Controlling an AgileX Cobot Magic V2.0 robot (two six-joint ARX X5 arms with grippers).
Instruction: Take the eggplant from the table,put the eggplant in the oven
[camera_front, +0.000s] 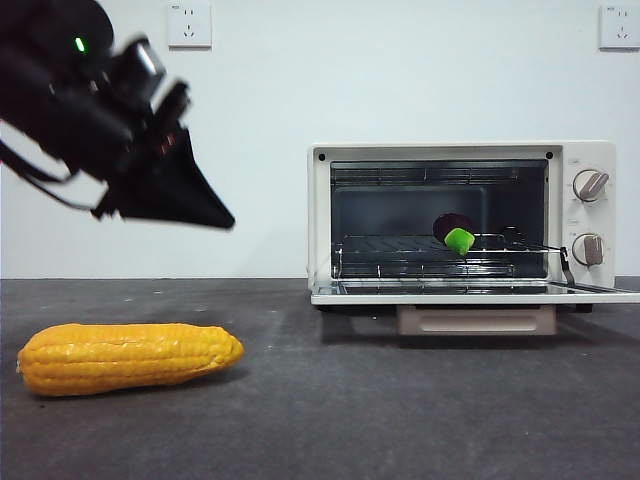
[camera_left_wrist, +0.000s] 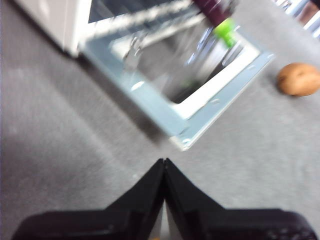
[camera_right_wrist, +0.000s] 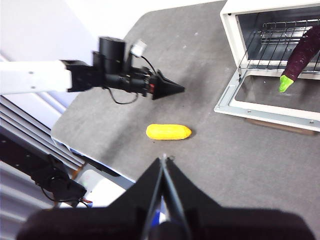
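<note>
Eggplant (camera_front: 455, 233) lies on the rack inside the open oven (camera_front: 461, 152), green cap outward. Left tool (camera_front: 205, 210) hangs above the worktop (camera_front: 330, 400) near the corn (camera_front: 128, 356), jaws pressed together and empty; right tool (camera_right_wrist: 164, 162) likewise.

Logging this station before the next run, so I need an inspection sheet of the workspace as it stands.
Surface: table, dark grey, speckled.
Job's things: eggplant lies on the rack inside the oven, green stem cap toward the open door.
Clutter: corn on the table away from the oven; a brown potato-like thing beside the door.
End effectors: left end effector shut and empty, in the air to the left of the oven; right end effector shut and empty, high over the table.
Cables: black cable looped along the left arm.
Surroundings: white wall with two sockets.
</note>
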